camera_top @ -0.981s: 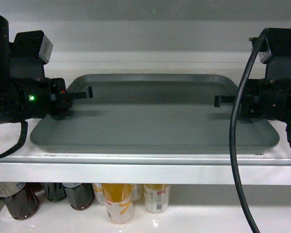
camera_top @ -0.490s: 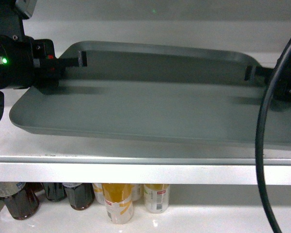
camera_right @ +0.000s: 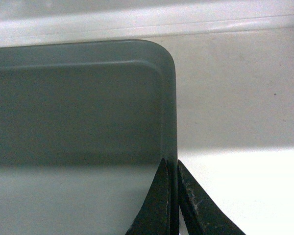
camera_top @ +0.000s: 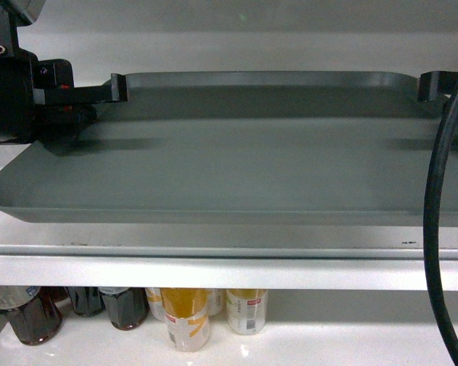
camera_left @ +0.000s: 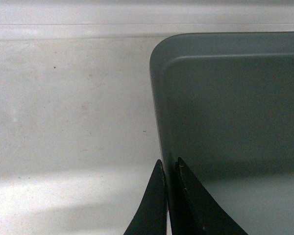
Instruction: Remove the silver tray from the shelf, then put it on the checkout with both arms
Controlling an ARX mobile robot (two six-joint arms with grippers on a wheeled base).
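Background: a pale grey-white back wall (camera_top: 244, 42) rises behind the upper board. Beneath it, a lower white shelf board (camera_top: 290, 347) carries dark-liquid bottles (camera_top: 34, 313) at left and orange-liquid, white-labelled bottles (camera_top: 187, 316) near centre. Glare marks its glossy surface.

The left gripper (camera_left: 167, 205) was pinched tight on the left rim of the silver tray (camera_top: 237, 152), one finger inside and one outside. The right gripper (camera_right: 172, 205) clamped the right rim the same way (only its upper finger showed from the head camera). Both arms reached inward from opposite sides, wrists level.
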